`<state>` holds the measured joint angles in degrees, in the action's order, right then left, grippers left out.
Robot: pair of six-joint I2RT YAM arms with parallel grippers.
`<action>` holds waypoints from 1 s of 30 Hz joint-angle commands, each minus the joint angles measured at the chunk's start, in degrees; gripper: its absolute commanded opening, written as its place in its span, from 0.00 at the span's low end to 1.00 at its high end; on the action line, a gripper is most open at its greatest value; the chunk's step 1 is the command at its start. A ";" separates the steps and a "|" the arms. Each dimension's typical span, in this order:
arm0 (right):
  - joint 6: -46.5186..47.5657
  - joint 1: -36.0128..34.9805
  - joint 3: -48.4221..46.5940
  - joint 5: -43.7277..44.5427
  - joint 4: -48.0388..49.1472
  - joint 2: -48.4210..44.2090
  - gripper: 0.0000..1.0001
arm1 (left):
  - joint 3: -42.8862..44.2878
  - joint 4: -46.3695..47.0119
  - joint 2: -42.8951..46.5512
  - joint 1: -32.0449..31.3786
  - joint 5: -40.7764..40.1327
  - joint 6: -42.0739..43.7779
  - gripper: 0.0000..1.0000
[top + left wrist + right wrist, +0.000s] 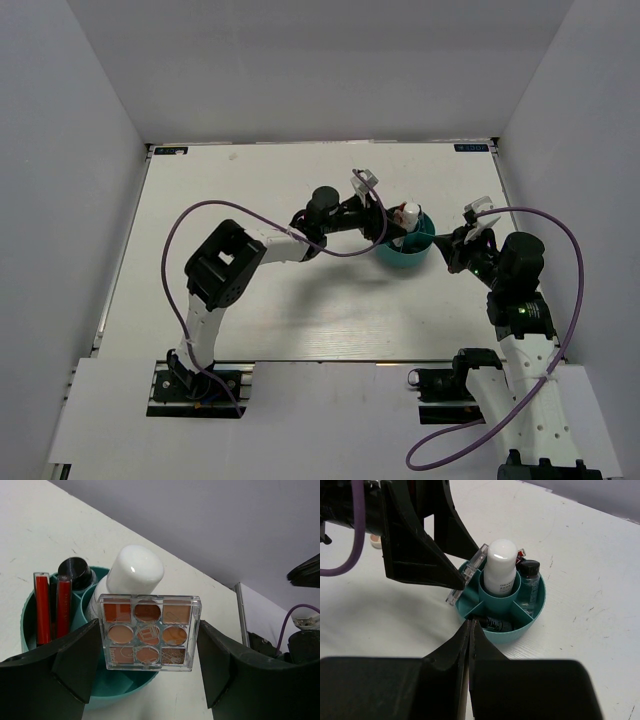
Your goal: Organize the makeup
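Print on the palette (147, 632) can't really be read; it's clamped in the left gripper (148, 647) at the teal tub's (125, 692) rim, right gripper (470, 627) pinched closed, empty.

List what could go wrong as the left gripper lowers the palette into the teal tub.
1. The palette, held by the left gripper, looks wide for the compartments of the tub; it may catch the rim or sit tilted.
2. It hangs beside the tall white bottle, which a push could tip.
3. The shut right gripper points at the tub close by; the arms could clash.
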<state>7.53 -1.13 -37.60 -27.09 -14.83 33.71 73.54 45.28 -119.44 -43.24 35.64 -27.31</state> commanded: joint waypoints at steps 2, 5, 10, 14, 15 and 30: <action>-0.59 0.25 0.43 0.55 2.52 -0.49 0.00 | -1.11 0.78 0.70 -0.26 0.93 1.03 0.00; -0.59 0.16 0.51 0.55 2.44 -0.40 0.00 | -1.20 0.52 0.52 0.27 0.75 1.21 0.00; -0.50 0.25 0.43 0.46 2.44 -0.32 0.00 | -0.85 0.08 0.35 0.79 -0.48 1.65 0.02; -0.41 0.25 0.52 0.46 2.53 -0.23 0.00 | -0.85 -0.80 0.70 0.79 -1.88 2.61 0.12; -0.41 0.16 0.52 0.37 2.61 -0.23 0.00 | -0.94 -0.98 0.96 0.79 -2.15 2.96 0.18; -0.41 0.16 0.69 0.11 2.61 -0.14 0.00 | -0.59 -2.65 2.98 0.79 -5.32 5.78 0.62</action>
<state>7.55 -1.13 -37.58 -27.11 -14.83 33.74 72.58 41.78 -120.44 -42.65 30.57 -22.74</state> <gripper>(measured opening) 0.013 0.805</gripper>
